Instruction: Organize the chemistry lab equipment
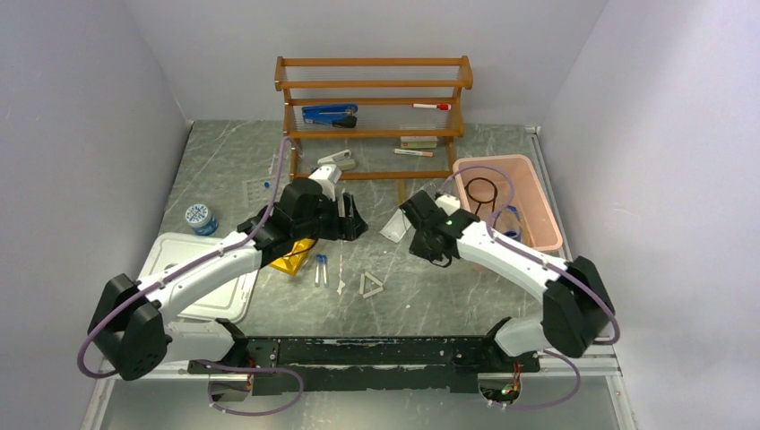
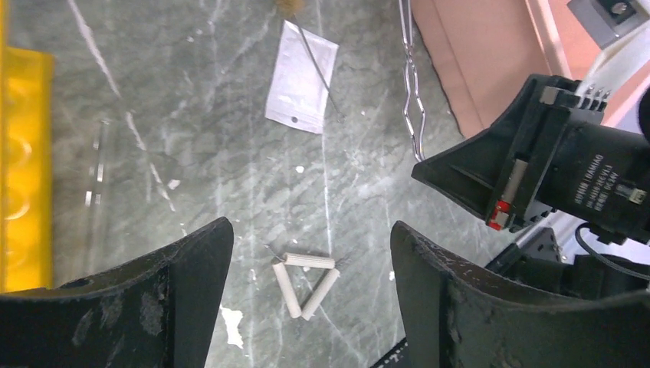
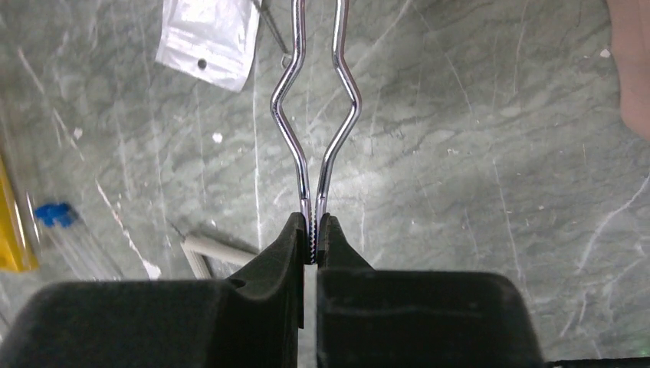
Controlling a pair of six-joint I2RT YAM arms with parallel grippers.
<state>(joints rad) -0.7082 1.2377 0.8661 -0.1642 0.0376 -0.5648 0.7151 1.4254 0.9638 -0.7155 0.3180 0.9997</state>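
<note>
My left gripper [image 1: 355, 224] [image 2: 310, 230] is open and empty, above the table. The white triangle [image 2: 305, 280] [image 1: 370, 285] lies flat on the table, showing between the two fingers in the left wrist view. My right gripper [image 1: 414, 215] [image 3: 314, 230] is shut on the ends of chrome wire tongs [image 3: 316, 115] [image 2: 412, 84], which stretch away over the table. A clear bag [image 2: 301, 77] [image 3: 208, 34] lies flat beyond them. The yellow holed rack [image 1: 296, 255] [image 2: 23, 169] sits under the left arm. Two blue-capped tubes [image 1: 320, 267] [image 3: 55, 215] lie beside it.
A pink bin [image 1: 538, 202] at the right holds a black wire ring [image 1: 481, 190] and blue goggles [image 1: 509, 219]. A wooden shelf rack [image 1: 372, 107] with a stapler and markers stands at the back. A white tray [image 1: 193, 269] and a blue-lidded jar [image 1: 201, 218] sit left.
</note>
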